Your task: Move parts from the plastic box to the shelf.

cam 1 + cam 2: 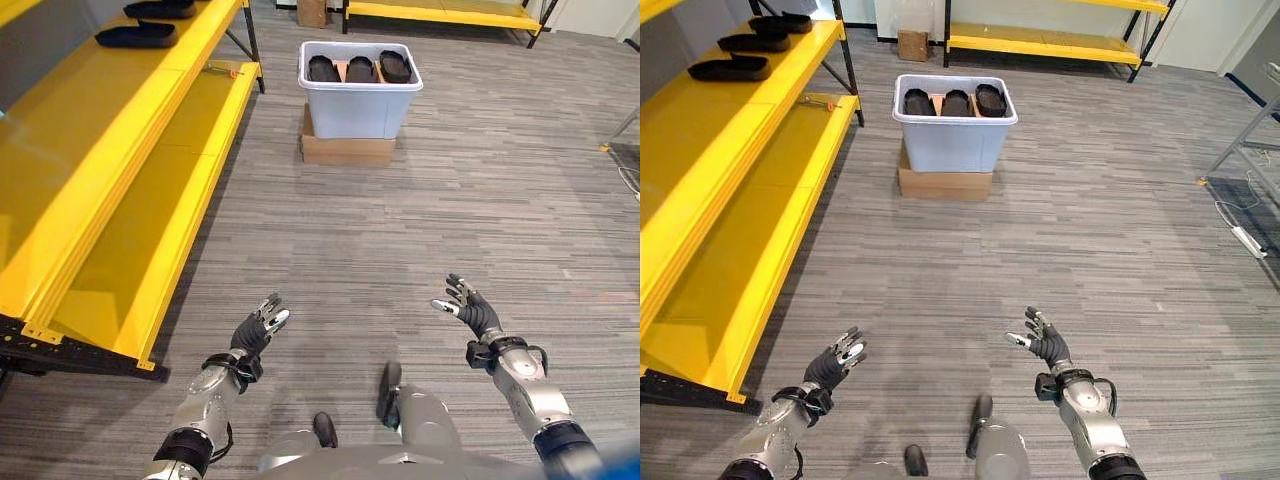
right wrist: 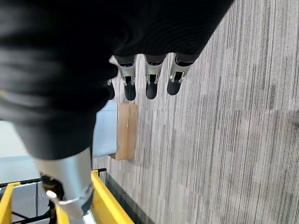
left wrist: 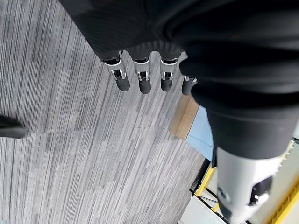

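We find the left hand (image 1: 258, 328) and right hand (image 1: 469, 309) spread and empty, well short of the box (image 1: 359, 92). Three black parts (image 1: 359, 69) sit inside it. We judge that a careless reach could tip the box off the carton (image 1: 347, 149) beneath it. More parts lie on the shelf (image 1: 110, 120) left of the box.

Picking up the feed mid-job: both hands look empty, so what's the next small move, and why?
Probably step forward toward the plastic box. Both the left hand and the right hand are open and hold nothing, and the box, with dark parts in it, sits across the floor, apparently out of reach.
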